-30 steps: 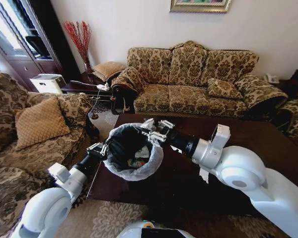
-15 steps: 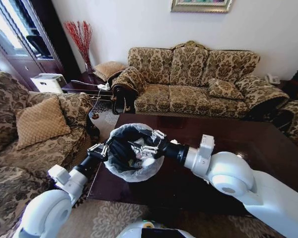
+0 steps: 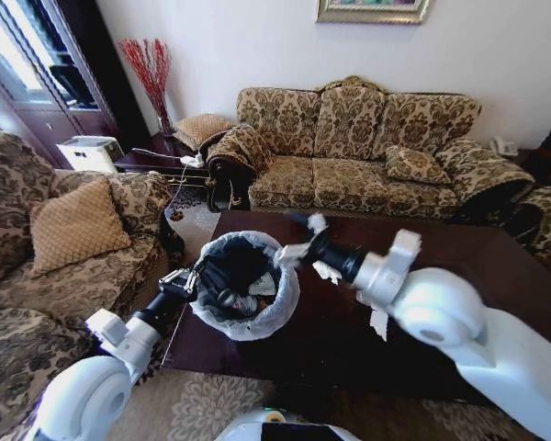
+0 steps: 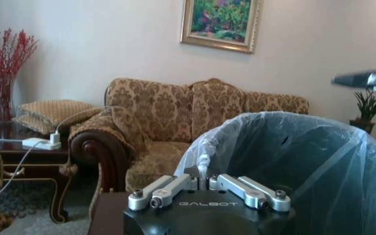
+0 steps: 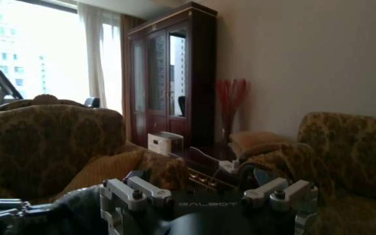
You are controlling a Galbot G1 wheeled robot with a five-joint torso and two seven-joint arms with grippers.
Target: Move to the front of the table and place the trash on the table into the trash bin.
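Observation:
The trash bin (image 3: 268,312), lined with a white bag, hangs over the left end of the dark table (image 3: 477,266). My left gripper (image 3: 187,279) is shut on the bin's near-left rim; in the left wrist view its fingers (image 4: 168,188) pinch the bag's (image 4: 293,161) edge. White scraps and wrappers (image 3: 257,292) lie inside the bin. My right gripper (image 3: 304,238) hovers above the bin's far right rim, open, and its spread fingers (image 5: 130,188) hold nothing. Two pieces of white paper trash (image 3: 328,272) (image 3: 378,323) lie on the table beside my right forearm.
A patterned sofa (image 3: 367,147) stands behind the table. Another sofa with a tan cushion (image 3: 73,225) is close on the left. A side table with cables (image 3: 165,165) and a dark cabinet (image 3: 46,73) fill the back left corner. A rug (image 3: 202,404) lies below the table's near edge.
My right gripper dipped into the bin half a second ago and has now lifted out, up and toward the right. The left gripper still holds the bin's rim.

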